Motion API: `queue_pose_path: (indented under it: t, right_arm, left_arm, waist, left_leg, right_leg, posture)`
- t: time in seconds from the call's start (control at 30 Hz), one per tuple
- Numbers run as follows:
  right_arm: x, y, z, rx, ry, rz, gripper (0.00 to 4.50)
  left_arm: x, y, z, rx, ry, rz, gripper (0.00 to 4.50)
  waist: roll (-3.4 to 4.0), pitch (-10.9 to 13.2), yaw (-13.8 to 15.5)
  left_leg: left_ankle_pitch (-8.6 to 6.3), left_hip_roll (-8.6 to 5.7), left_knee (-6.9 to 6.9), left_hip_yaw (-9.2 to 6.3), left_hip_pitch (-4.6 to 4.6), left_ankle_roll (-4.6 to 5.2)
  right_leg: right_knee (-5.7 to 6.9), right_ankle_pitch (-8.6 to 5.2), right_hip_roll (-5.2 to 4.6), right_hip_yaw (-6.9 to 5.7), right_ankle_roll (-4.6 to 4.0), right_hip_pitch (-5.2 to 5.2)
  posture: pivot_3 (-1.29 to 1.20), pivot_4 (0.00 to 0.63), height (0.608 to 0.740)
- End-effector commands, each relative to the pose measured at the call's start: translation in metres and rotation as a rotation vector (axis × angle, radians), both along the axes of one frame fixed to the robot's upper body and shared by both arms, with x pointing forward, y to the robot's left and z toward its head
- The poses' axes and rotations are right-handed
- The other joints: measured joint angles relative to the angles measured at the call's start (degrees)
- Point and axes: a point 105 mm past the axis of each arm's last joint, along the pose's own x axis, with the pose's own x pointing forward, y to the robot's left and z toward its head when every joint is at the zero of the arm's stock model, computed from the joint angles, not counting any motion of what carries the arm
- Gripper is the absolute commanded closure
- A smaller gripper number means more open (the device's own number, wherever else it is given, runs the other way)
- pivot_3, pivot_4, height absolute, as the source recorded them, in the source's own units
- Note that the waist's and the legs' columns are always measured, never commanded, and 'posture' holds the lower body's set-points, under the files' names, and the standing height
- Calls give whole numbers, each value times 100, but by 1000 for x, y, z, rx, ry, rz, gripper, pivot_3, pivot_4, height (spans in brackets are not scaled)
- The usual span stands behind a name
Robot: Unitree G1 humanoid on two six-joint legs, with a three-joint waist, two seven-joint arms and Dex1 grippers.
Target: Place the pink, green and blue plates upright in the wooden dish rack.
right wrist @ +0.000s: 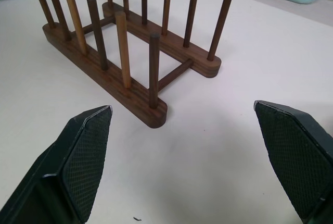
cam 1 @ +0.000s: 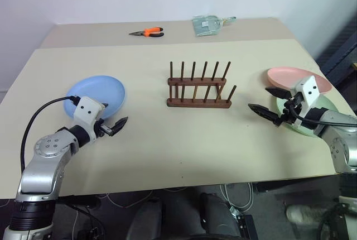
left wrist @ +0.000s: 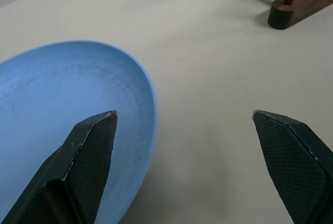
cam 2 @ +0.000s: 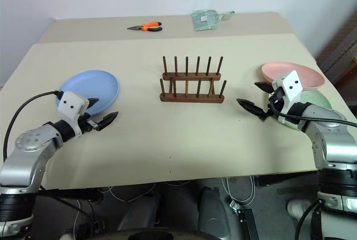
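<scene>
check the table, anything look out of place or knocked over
Nothing is spilled or tipped. The wooden dish rack stands upright and empty. The only oddities are orange-handled pliers and a greenish packet at the far edge, unrelated to plates.

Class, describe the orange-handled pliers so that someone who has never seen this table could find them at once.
Start at the beige table and look past the wooden dish rack to the far edge. The pliers lie there, left of a pale green packet. Their bright orange handles set them apart.
</scene>
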Motion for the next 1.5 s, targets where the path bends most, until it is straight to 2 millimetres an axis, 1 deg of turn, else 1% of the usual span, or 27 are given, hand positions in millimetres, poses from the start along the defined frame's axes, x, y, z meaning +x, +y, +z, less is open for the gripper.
queue_pose_path:
  t: [0.03, 0.17, 0.27, 0.37, 0.43, 0.5, 0.6, 0.7, 0.73, 0.8, 0.87, 0.93, 0.97, 1.03, 1.17, 1.2, 1.27, 1.3, 1.37, 1.43, 1.47, 1.5]
  right_arm:
    - [0, 5, 14, -2, -63, 2, 4]
    - [3, 13, 13, -1, -71, 7, 4]
    - [1, 24, 14, 15, -74, 40, 4]
    - [-3, 33, 6, 20, -26, 75, 4]
    - [-10, 38, -6, -1, 21, 106, 4]
    - [-15, 45, -14, -3, 32, 106, 4]
    - [-25, 62, -23, 38, 72, 133, 4]
    - [-35, 74, -24, 62, 80, 147, 4]
    - [-36, 78, -24, 73, 82, 147, 4]
    - [-41, 78, -27, 65, 77, 127, 4]
    - [-43, 77, -27, 65, 64, 99, 4]
    - [-44, 79, -26, 74, 54, 81, 4]
    - [-45, 80, -26, 78, 52, 75, 4]
    - [-47, 80, -26, 85, 52, 65, 4]
    - [-52, 77, -29, 76, 50, 29, 4]
    - [-53, 76, -29, 72, 47, 21, 0]
    - [-54, 74, -27, 65, 39, 10, 0]
    - [-54, 73, -27, 61, 37, 7, 0]
    - [-54, 70, -26, 47, 34, 3, 0]
    - [-53, 67, -24, 34, 30, -1, 0]
    - [-52, 66, -24, 30, 30, -1, 0]
    - [-52, 65, -23, 27, 29, -1, 0]
  left_arm:
    - [2, -4, 9, 21, -32, -28, 222]
    - [6, -3, 10, 25, -35, -30, 222]
    - [7, -12, 9, 32, -36, -61, 222]
    - [9, -18, 8, 17, -27, -99, 222]
    - [10, -27, 3, 15, 1, -152, 222]
    - [12, -40, -7, 78, 43, -266, 222]
    - [26, -58, -17, 133, 91, -414, 222]
    - [45, -78, -16, 149, 106, -535, 222]
    - [48, -79, -15, 144, 109, -553, 222]
    - [65, -93, -16, 149, 129, -610, 222]
    - [77, -107, -20, 179, 151, -665, 222]
    - [85, -115, -22, 199, 158, -685, 222]
    - [88, -117, -23, 203, 159, -689, 222]
    - [94, -130, -23, 201, 159, -702, 222]
    - [97, -149, -29, 218, 161, -722, 222]
    - [97, -152, -31, 220, 160, -724, 449]
    - [98, -156, -30, 194, 157, -723, 1076]
    - [97, -158, -30, 184, 152, -729, 1493]
    - [96, -159, -29, 172, 147, -741, 2548]
    - [92, -160, -30, 154, 141, -763, 3504]
    - [90, -161, -30, 150, 136, -776, 3731]
    - [88, -161, -30, 147, 131, -788, 3728]
  waist:
    - [0, 0, 1]
    - [0, 0, 1]
    - [1, 0, -1]
    - [1, 0, 0]
    - [1, 0, 11]
    - [0, 0, 44]
    - [2, 2, 89]
    - [2, 3, 141]
    - [1, 3, 138]
    - [0, 2, 135]
    - [-3, 2, 157]
    - [-4, 2, 134]
    - [-5, 4, 124]
    - [-9, 5, 118]
    - [-10, 4, 140]
    - [-11, 4, 150]
    - [-12, 3, 150]
    - [-12, 3, 149]
    - [-12, 4, 143]
    - [-12, 4, 135]
    - [-12, 4, 133]
    - [-11, 4, 129]
  left_leg:
    - [0, 0, 0, 0, 0, 0]
    - [0, 0, 0, 0, 0, 0]
    - [0, 0, -1, 0, -1, 0]
    - [0, -1, -1, 0, -1, 0]
    - [0, -1, 0, -1, -1, 0]
    - [0, -1, 0, -4, -1, 0]
    - [0, -4, 1, -1, -2, 0]
    - [1, -4, 7, -1, -3, 0]
    - [1, -4, 8, -2, -4, 1]
    - [1, -5, 9, -1, -4, 1]
    - [1, -8, 8, -5, -8, 2]
    - [0, -9, 8, -5, -9, 2]
    - [-1, -10, 8, -3, -8, 4]
    - [-1, -9, 7, -1, -8, 6]
    - [-2, -9, 7, -4, -7, 6]
    - [-2, -9, 8, -4, -7, 6]
    - [-2, -14, 15, -6, -5, 7]
    - [-2, -14, 18, -6, -4, 7]
    - [-2, -13, 19, -9, -4, 8]
    - [-2, -13, 17, -9, -4, 8]
    - [-2, -13, 17, -9, -3, 8]
    - [-2, -13, 14, -10, -3, 8]
  right_leg:
    - [0, 0, 0, 0, 0, 0]
    - [0, 0, 0, -1, 0, 0]
    - [0, 1, 0, 0, 2, -1]
    - [0, 4, 0, 0, 5, -1]
    - [0, 4, 0, -1, 5, 0]
    - [0, 3, 0, -5, 5, 1]
    - [0, 0, 0, -5, 0, 0]
    - [2, -1, 1, -6, 1, 0]
    - [0, 0, 1, -7, 3, 0]
    - [-2, 8, 0, -6, 15, 1]
    - [-3, 11, -1, -12, 20, 2]
    - [-6, 11, -1, -14, 22, 1]
    - [-5, 9, -3, -13, 26, 1]
    - [-6, 2, -3, -13, 38, 0]
    - [-4, -1, -3, -14, 43, 2]
    - [-5, -1, -4, -14, 45, 5]
    - [-5, -4, -8, -14, 49, 12]
    - [-5, -4, -8, -14, 50, 14]
    - [-4, -4, -8, -15, 50, 15]
    - [-3, -4, -7, -16, 50, 14]
    - [-2, -4, -7, -15, 50, 14]
    - [-2, -4, -7, -16, 51, 12]
  posture:
    - [0, 150, 740]
    - [0, 150, 740]
    - [0, 150, 740]
    - [0, 150, 740]
    - [0, 150, 740]
    - [0, 150, 740]
    - [0, 150, 740]
    - [0, 150, 740]
    - [0, 150, 740]
    - [0, 150, 740]
    - [0, 150, 740]
    - [0, 150, 740]
    - [0, 150, 740]
    - [0, 150, 740]
    - [0, 150, 740]
    - [0, 150, 740]
    - [0, 150, 740]
    - [0, 150, 740]
    - [0, 150, 740]
    - [0, 150, 740]
    - [0, 150, 740]
    - [0, 150, 740]
